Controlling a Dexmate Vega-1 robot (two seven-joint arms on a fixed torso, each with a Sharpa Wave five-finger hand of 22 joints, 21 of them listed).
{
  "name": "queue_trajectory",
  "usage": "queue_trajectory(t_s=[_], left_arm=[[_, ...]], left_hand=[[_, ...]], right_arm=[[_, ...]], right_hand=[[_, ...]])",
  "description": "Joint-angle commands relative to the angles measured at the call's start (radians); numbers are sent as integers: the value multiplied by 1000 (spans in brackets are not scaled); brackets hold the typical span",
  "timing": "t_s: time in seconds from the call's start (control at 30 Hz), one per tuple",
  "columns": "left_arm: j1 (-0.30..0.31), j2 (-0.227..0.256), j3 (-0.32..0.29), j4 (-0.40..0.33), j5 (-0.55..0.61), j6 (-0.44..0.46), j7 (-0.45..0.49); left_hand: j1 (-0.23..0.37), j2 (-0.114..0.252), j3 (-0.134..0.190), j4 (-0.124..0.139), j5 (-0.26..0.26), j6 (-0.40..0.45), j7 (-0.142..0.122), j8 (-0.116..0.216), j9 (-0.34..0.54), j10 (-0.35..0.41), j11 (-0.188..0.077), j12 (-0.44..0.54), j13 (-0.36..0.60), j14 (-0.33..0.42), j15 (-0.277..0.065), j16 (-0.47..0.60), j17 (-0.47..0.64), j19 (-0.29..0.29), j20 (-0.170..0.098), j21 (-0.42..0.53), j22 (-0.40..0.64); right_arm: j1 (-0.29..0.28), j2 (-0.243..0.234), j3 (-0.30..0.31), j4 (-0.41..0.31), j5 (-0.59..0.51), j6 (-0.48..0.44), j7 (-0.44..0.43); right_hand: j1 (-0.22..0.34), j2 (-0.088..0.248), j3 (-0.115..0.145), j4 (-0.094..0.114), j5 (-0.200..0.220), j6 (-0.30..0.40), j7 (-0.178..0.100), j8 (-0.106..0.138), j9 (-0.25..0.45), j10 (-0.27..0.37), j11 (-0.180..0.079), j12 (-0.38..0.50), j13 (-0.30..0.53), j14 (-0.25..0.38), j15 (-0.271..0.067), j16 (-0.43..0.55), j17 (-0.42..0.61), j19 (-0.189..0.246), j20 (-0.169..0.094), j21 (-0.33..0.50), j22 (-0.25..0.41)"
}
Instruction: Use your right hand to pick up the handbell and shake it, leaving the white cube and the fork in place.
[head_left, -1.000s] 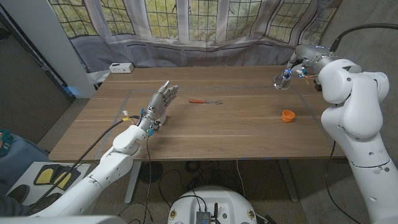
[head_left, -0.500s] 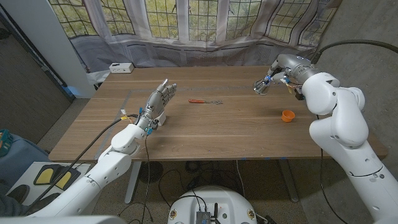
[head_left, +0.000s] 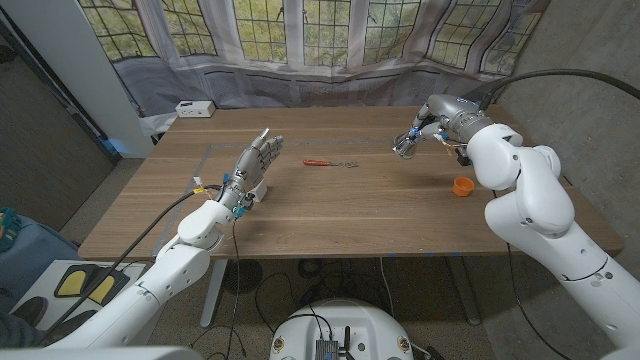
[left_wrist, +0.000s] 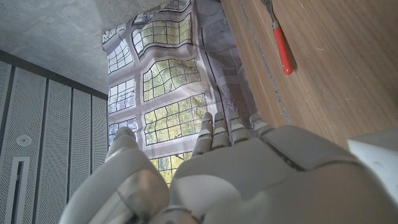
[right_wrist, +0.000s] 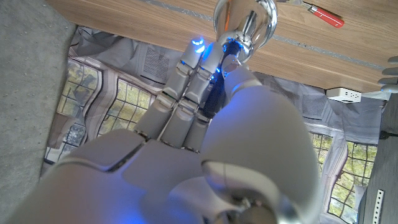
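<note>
right robot hand (head_left: 412, 139) grips shiny silver metal handbell (right_wrist: 244, 20) above wooden surface (head_left: 350, 205) | left robot hand (head_left: 255, 164) open, white cube (left_wrist: 378, 152) beside it | orange-handled fork (head_left: 331, 162) between hands | no legible writing

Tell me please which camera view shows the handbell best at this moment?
The right wrist view shows it best: the shiny handbell is large and close, held by the fingers of the right robot hand above the table. In the head view the handbell is only a small silvery shape at that robot hand.
</note>
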Motion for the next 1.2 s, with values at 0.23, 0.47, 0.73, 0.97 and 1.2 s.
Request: queue_trajectory(t_s=[0.23, 0.47, 0.73, 0.97, 1.2], left_arm=[[-4, -5, 2, 13, -5, -2, -6], [-3, -7, 2, 16, -6, -7, -9], [-1, -8, 0, 15, -9, -9, -8], [0, -5, 0, 12, -7, -5, -8], [0, 0, -1, 3, -2, -3, -3]], left_hand=[[-7, 0, 8, 0, -1, 12, 0, 2, 3, 7, 2, 4, 3, 3, 4, 2, 4, 1, 5, 0, 2], [-7, 0, 9, 0, -1, 12, -1, 2, 3, 8, 1, 4, 3, 2, 3, 2, 4, 2, 5, 0, 2], [-7, 0, 9, 0, -1, 14, -1, 2, 3, 7, -2, 3, 3, 2, 4, 2, 4, 1, 6, 0, 2], [-7, 0, 9, 0, -1, 14, -1, 2, 3, 6, -1, 3, 3, 1, 4, 1, 4, 0, 7, -1, 2], [-7, 0, 9, 0, -1, 14, 0, 2, 3, 6, -1, 3, 3, 1, 3, 1, 4, -1, 8, -1, 2]], right_arm=[[117, -102, -158, 0, 84, -76, -37], [186, -118, -230, 7, 65, -102, 11], [241, -118, -292, 25, 35, -122, 63], [259, -108, -313, 43, 33, -121, 75], [274, -103, -346, 63, 1, -122, 85]], right_hand=[[7, 10, 2, 2, 7, 3, 7, 2, 2, 49, 35, 8, 2, -6, -5, 0, 4, -3, 3, 9, 2], [6, 9, 1, 3, 7, 3, 9, 2, 2, 49, 35, 7, 2, -6, -4, 0, 4, -2, 3, 12, 2], [5, 9, 1, 3, 7, 2, 13, 2, 2, 50, 36, 6, 2, -6, -3, -2, 3, -4, 3, 14, 1], [5, 10, 0, 3, 7, 4, 10, 3, 3, 49, 35, 5, 2, -6, -3, -2, 4, -8, 2, 16, 1], [4, 11, 0, 4, 7, 5, 12, 3, 3, 50, 38, 5, 2, -6, -1, -3, 4, -7, 3, 18, 1]])
